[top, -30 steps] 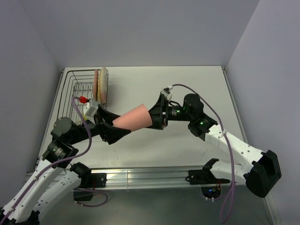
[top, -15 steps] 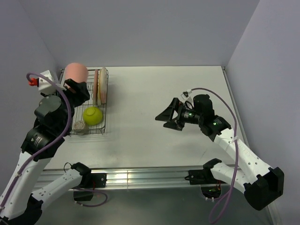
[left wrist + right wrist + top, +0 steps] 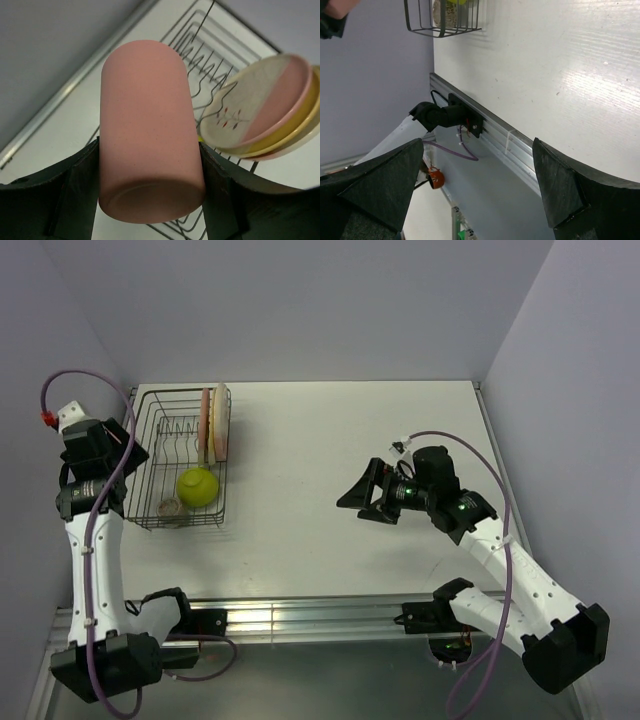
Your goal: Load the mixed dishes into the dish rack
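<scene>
While the plates (image 3: 260,112) partly overlap, jaws clamp the pink cup (image 3: 150,130).

Even, diffuse overhead light, bright, no hard shadows in the top view; the table (image 3: 330,440) is near white and slightly washed out. Soft faint shadows sit under the dish rack (image 3: 150,465) and beneath the right arm. A glare strip runs along the metal rail (image 3: 300,618) at the near edge. Top view is sharp, mild wide-angle bend at the edges. Left wrist view: the cup (image 3: 150,130) is close and soft-focus, evenly lit, darker on its underside; the plates (image 3: 260,110) are slightly blurred; black fingers (image 3: 60,200) lack detail. Right wrist view: specular glare patch on the table at right, fingers (image 3: 375,185) dark and blurred, strong tilt.
</scene>
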Motion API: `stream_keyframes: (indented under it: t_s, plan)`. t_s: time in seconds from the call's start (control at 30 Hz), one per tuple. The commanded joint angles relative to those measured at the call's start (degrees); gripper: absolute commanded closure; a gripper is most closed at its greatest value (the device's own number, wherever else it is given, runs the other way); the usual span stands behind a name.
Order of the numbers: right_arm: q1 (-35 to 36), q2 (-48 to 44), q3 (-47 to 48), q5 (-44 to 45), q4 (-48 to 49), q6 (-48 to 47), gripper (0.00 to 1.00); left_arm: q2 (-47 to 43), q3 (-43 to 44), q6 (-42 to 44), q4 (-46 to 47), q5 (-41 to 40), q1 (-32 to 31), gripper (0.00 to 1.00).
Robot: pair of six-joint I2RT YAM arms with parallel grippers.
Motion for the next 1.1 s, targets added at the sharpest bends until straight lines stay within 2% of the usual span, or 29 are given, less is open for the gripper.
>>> stream_keyframes:
  t_s: [0.0,0.17,0.33,0.43,0.73,1.07]
  plan:
    - [-0.45,-1.40,1.42,1.10,-0.41,-2.69,0.04,0.94,-1.33,0.65,0.90,12.69,2.19,1.00]
    - [-0.54,-1.57,0.45,0.75,0.03,-3.40,0.04,2.26,-2.83,-0.32,0.72,14.73,2.28,1.00]
    - [-0.54,-3.77,-2.10,-1.00,4.16,-1.99,0.04,4.81,-2.65,0.47,-0.95,13.94,2.45,1.00]
    - [-0.54,-4.30,-2.89,-0.92,4.43,-2.87,0.04,6.82,-3.44,0.83,-0.07,10.69,2.54,1.00]
    - [-0.54,-2.02,-4.12,-2.76,5.83,-5.77,0.04,16.31,-4.85,0.39,3.97,11.04,2.63,1.00]
    - [-1.06,0.45,-4.65,-3.55,7.32,-7.88,0.04,22.21,-2.92,0.12,5.29,10.25,2.63,1.00]
